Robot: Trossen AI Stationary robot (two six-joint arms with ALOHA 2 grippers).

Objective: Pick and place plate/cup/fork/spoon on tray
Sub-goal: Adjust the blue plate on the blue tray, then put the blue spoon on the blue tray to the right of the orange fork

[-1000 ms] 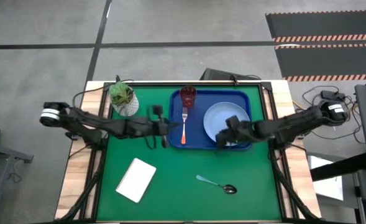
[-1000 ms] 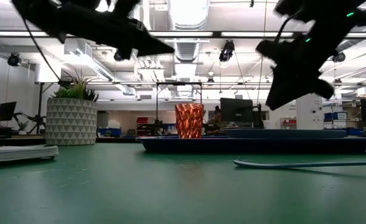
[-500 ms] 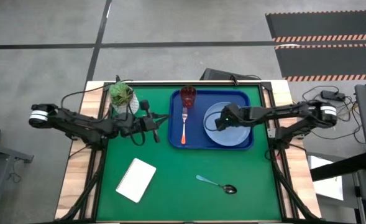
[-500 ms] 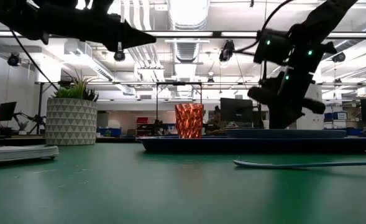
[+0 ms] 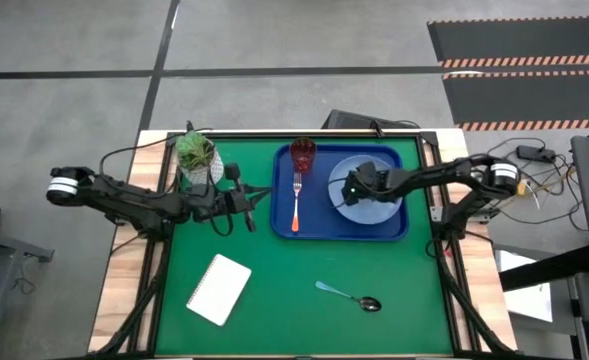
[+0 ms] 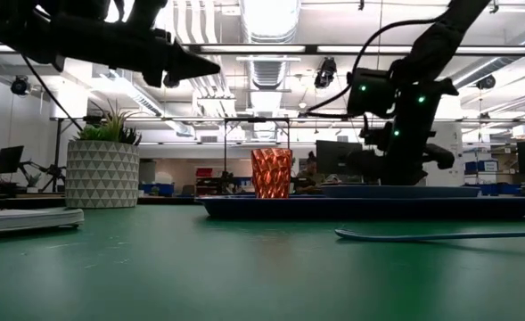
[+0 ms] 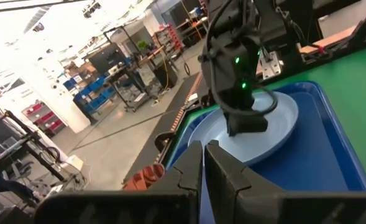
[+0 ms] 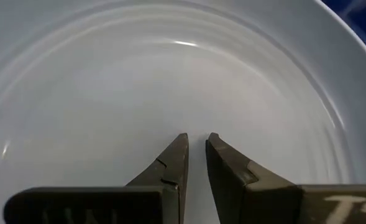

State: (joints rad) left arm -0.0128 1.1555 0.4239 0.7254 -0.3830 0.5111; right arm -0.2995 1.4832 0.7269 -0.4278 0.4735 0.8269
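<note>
The tray (image 5: 286,206) held the plate (image 5: 379,209), cup (image 5: 303,154) and fork (image 5: 296,200); the spoon (image 5: 349,295) lay on the worktop (image 5: 284,290). The right hand (image 5: 356,187), fingers nearly pressed together, was down on the plate, pushing it; the left hand (image 5: 244,195), likewise empty, waited beside the tray.

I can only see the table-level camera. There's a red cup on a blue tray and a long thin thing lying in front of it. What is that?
Observer: From above, it is the spoon, on the green mat, off the tray.
Operator: Is anything besides the cup on the tray?
Observer: The fork lies just in front of the cup, and the plate sits beside them.
Operator: What's the dark arm there doing?
Observer: Its wrist camera shows the right pincer pointing into the plate, holding nothing. The left pincer waits beside the tray.
</note>
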